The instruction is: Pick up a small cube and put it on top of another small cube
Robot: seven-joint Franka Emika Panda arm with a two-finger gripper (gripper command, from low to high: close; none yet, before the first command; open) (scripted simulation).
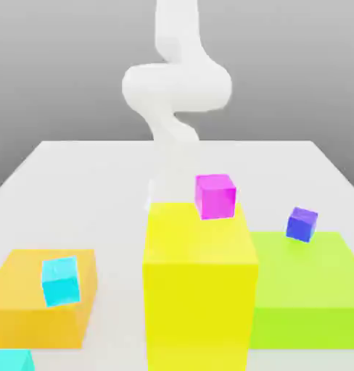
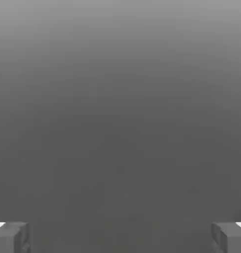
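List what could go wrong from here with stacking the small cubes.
The turquoise cube sits at the exterior view's edge, so its grasp may go poorly seen. The cyan cube is similarly coloured and could be mistaken for it. The tall yellow block might obstruct the arm.

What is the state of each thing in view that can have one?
End effector: open, empty
Turquoise cube: nothing on top
Cyan cube: on orange block, nothing on top
Magenta cube: on yellow block
Blue cube: on green block
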